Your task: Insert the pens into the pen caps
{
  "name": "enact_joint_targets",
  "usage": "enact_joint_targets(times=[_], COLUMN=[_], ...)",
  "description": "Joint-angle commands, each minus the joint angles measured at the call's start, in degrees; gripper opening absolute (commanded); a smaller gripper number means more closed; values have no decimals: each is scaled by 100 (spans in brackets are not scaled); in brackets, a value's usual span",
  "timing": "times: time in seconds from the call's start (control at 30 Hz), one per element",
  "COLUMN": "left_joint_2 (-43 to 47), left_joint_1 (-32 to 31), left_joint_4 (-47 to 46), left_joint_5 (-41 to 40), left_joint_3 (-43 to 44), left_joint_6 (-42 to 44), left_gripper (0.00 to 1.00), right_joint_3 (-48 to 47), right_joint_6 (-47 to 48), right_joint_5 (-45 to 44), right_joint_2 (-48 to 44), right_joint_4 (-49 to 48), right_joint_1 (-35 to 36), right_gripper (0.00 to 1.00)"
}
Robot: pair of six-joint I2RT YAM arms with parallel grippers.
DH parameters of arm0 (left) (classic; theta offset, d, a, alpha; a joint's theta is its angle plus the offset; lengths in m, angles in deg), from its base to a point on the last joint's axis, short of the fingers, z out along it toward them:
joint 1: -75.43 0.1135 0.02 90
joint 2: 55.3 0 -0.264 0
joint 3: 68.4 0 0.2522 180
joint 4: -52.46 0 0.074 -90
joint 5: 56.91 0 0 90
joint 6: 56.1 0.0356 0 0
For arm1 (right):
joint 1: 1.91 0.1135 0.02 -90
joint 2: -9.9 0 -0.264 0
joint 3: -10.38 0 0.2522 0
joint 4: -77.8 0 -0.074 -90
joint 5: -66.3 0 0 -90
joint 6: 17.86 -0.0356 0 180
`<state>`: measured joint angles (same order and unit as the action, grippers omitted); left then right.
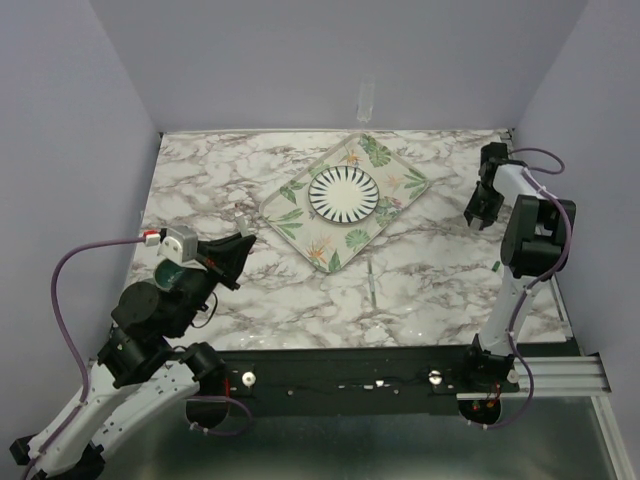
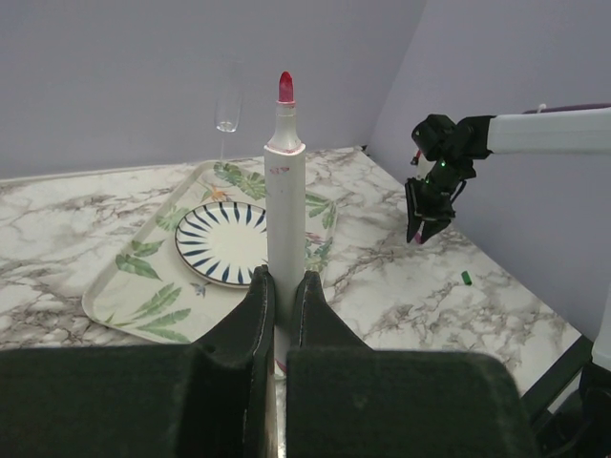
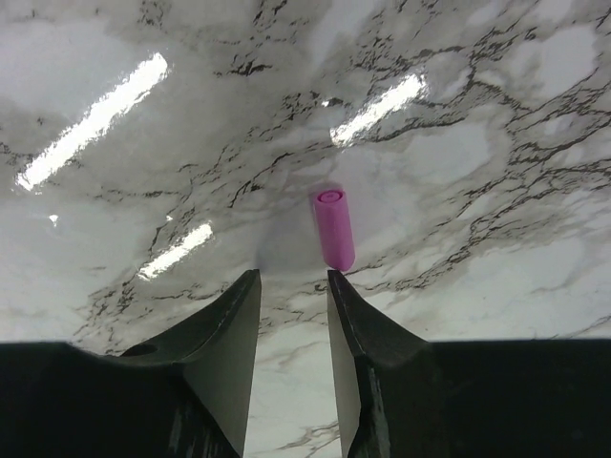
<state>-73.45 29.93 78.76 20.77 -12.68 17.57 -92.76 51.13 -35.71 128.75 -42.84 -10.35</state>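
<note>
The pen (image 2: 284, 210) is being gripped upright by the left fingers (image 2: 256, 315), while the pink cap (image 3: 333, 227), lying on the bench (image 3: 477, 143) just beyond the parted, empty right fingers (image 3: 229, 324), is being put at risk of a rolling knock from an off-centre fingertip.

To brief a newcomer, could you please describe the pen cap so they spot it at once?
At the right side of the marble table, past the leaf-patterned tray, the right gripper hangs open. The pen cap lies on bare marble ahead of its fingertips. It is a short pink tube, unlike the small green bit nearby.
</note>
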Motion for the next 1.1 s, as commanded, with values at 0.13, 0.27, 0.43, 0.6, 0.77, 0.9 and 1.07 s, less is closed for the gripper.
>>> enact_joint_targets(times=[0.13,0.27,0.43,0.6,0.77,0.9,1.07], left_joint_2=[-22,-74,-83,-136,-180,-232,-320], left_joint_1=[-30,-21,-30,-30,-21,-30,-30], left_joint_4=[-137,-128,-128,-102,-50,-76,-67], left_joint_5=[-96,-122,-139,-271,-456,-570,-640], left_joint_3=[-56,-56,-56,-56,-3,6,15], left_joint_6=[25,34,43,96,157,227,254], left_gripper=[0,0,0,0,0,0,0], right_joint_3=[-422,-483,-922,-1020,-1141,-1476,-1889], right_joint_6=[150,484,967,1108,1100,1135,1065], right_joint_5=[-478,-267,101,419,498,515,656], right_joint_2=[174,226,472,622,727,929,1228], right_joint_4=[221,177,571,906,1152,1442,1820], right_joint_1=[-166,-192,-201,-201,-271,-280,-350], right_gripper=[45,45,43,42,41,40,38])
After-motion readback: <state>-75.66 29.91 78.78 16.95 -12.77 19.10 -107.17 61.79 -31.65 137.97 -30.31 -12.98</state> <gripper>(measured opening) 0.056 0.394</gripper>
